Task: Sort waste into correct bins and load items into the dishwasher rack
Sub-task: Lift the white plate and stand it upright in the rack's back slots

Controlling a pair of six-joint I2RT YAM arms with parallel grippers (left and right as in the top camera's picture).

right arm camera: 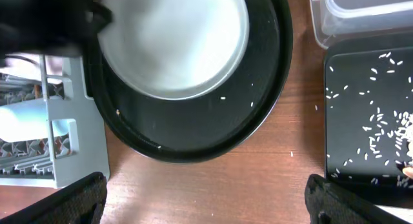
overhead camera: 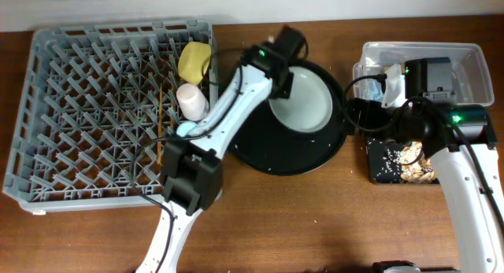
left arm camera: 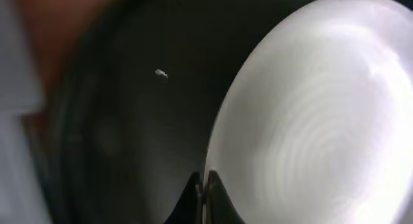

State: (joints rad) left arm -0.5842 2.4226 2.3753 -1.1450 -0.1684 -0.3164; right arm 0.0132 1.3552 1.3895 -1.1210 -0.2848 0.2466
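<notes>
Dishwasher rack sat on the worktop, round black tray just right of the rack, and the plate was held up above that tray, not yet racked. Left pincer was clamped on the plate's rack-side rim; right pincer gaped wide and empty, further right of the rack. Best bet looked like tipping the plate up slowly by that thin rim, then carrying it edge-on into a free row of rack pegs.

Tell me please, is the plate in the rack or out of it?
Out. The plate is held up over the round black tray beside the rack, with the left gripper shut on its rim.
</notes>
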